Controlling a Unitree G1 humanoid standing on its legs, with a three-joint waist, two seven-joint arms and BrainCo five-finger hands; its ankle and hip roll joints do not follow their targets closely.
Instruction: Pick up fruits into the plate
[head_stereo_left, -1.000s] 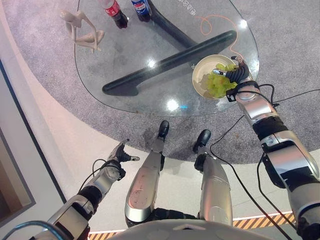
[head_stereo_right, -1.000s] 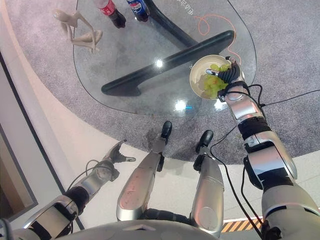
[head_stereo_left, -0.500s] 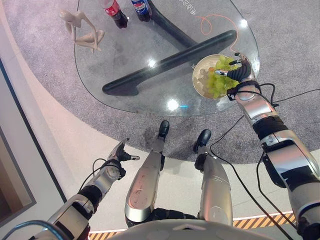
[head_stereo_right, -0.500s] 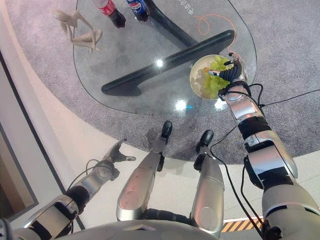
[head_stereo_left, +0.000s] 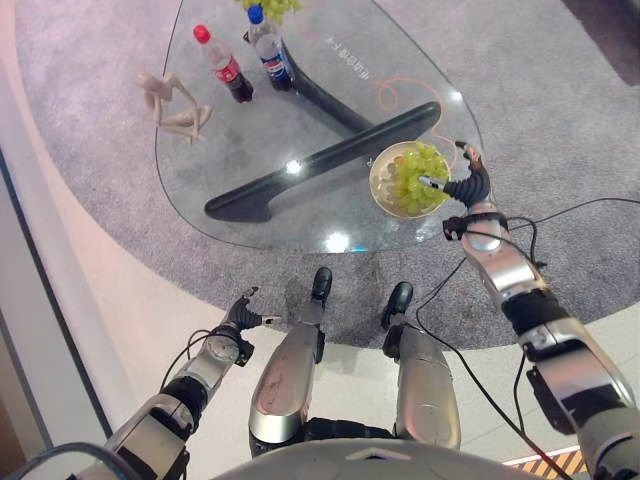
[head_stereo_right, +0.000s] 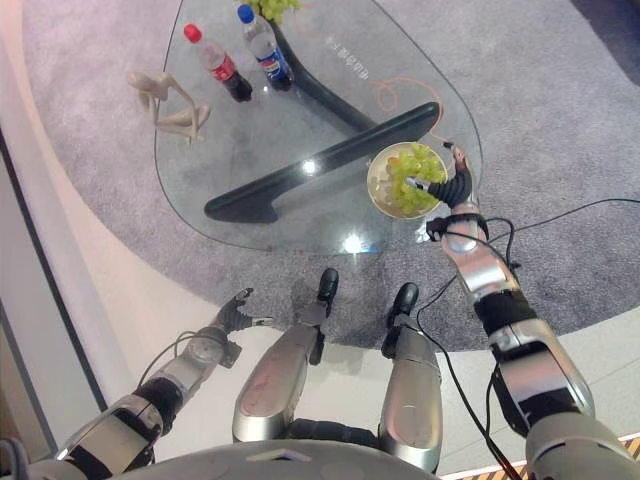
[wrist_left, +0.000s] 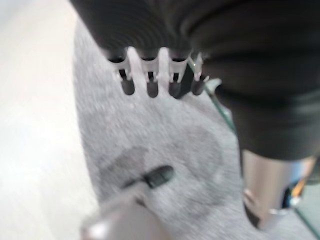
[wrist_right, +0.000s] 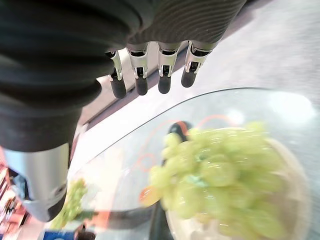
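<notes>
A glass table (head_stereo_left: 300, 120) on a dark base is seen over grey carpet (head_stereo_left: 560, 120), bordered by a pale floor (head_stereo_left: 90, 300). A bunch of green grapes (head_stereo_left: 415, 176) is piled in the plate (head_stereo_left: 378, 190) at the table's right edge. The right hand (head_stereo_left: 466, 183) is held just beside it, fingers (wrist_right: 165, 70) straight and empty. Two bottles (head_stereo_left: 247, 62), a figurine (head_stereo_left: 175, 105) and more grapes (head_stereo_left: 270, 6) stand at the far edge. The left hand (head_stereo_left: 240, 314) is shown over the floor, fingers (wrist_left: 150, 82) relaxed.

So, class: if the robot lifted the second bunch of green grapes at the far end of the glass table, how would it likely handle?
The far grape bunch would probably sag, being many small berries. Round grapes that come loose could roll on the smooth glass table. Squeezing might bruise them.
</notes>
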